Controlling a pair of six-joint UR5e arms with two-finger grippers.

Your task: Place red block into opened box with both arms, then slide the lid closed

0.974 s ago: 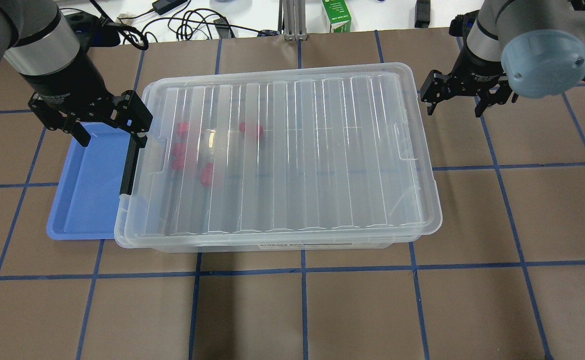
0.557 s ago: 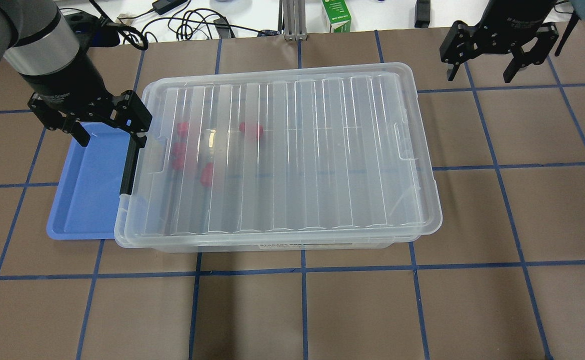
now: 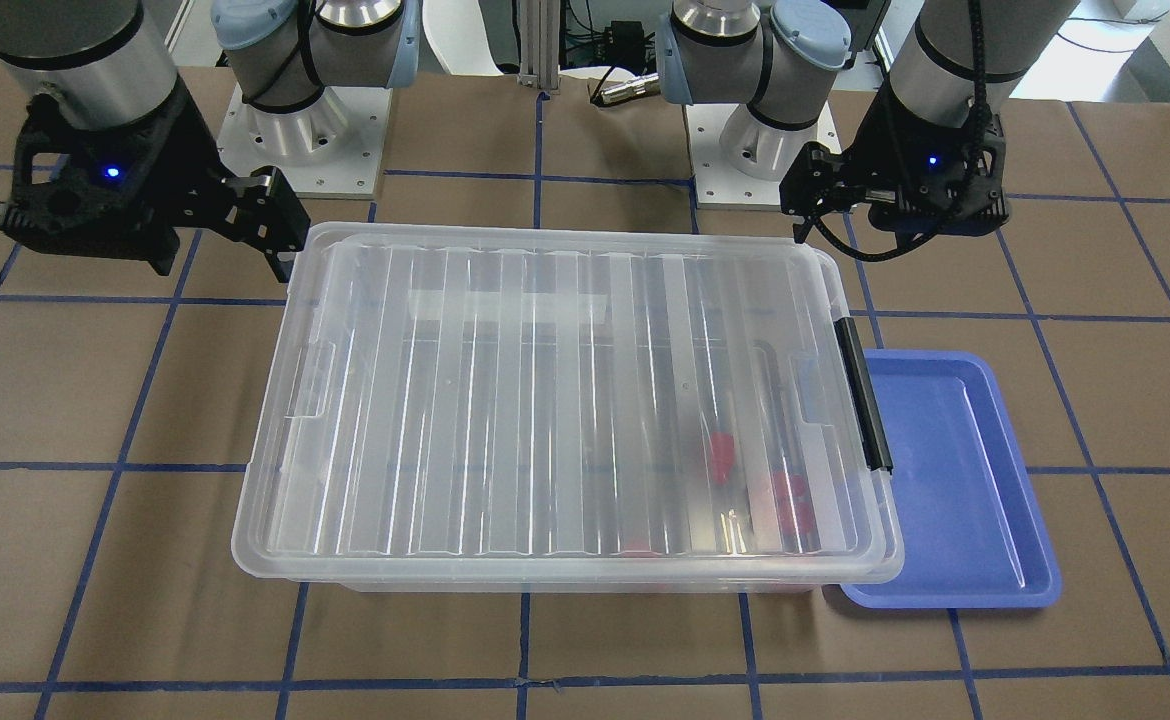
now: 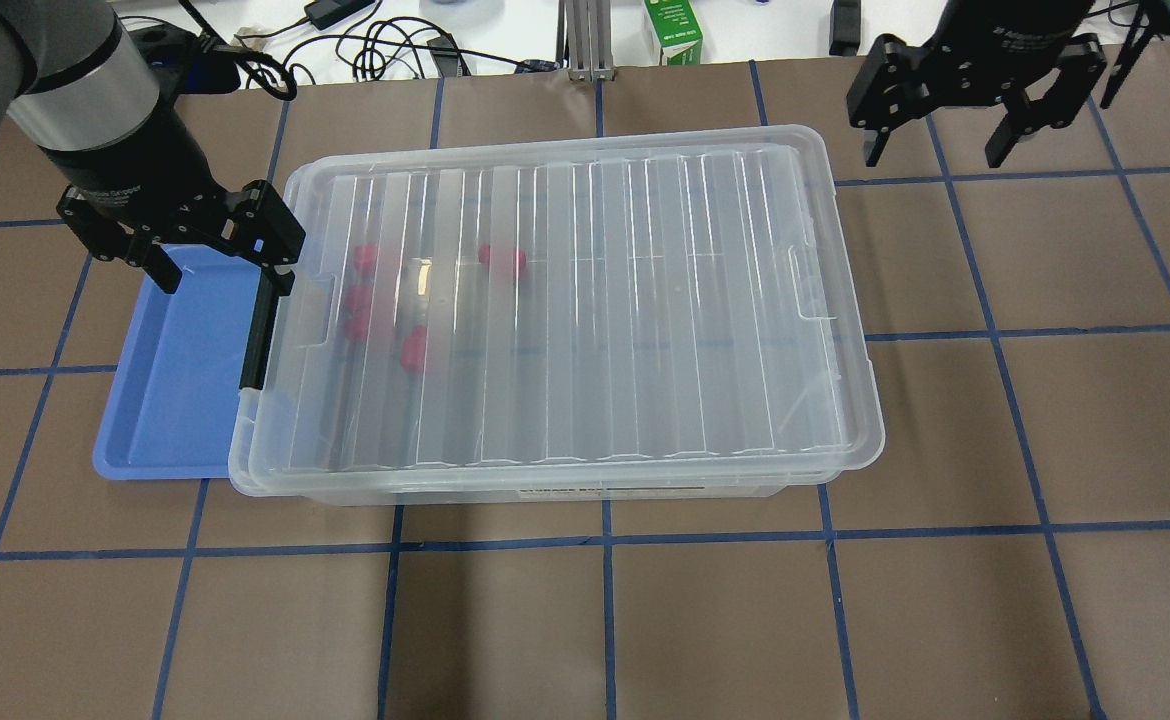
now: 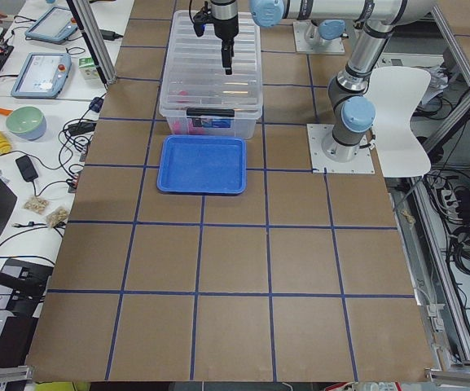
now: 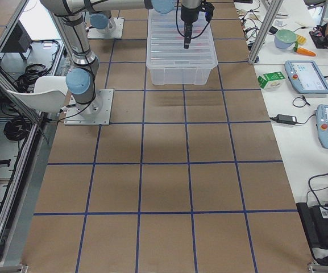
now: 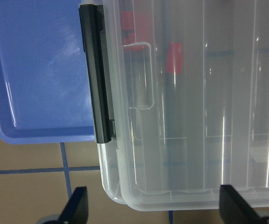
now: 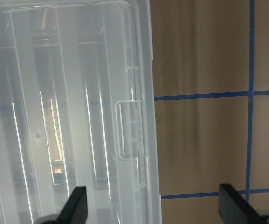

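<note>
The clear ribbed lid (image 4: 595,300) lies flat, covering the box (image 4: 445,492); red blocks (image 4: 413,348) lie inside at 9 o'clock.

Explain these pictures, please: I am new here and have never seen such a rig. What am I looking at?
Two robot arms stand at a table. Each ends in a two-finger gripper: the left gripper and the right gripper are both open and hold nothing. One camera looks over the robot's shoulders, one faces it, two look from the table's ends, and one sits on each wrist. On the table is a clear box with its lid lying on top, red blocks inside, and a blue tray beside it.
</note>
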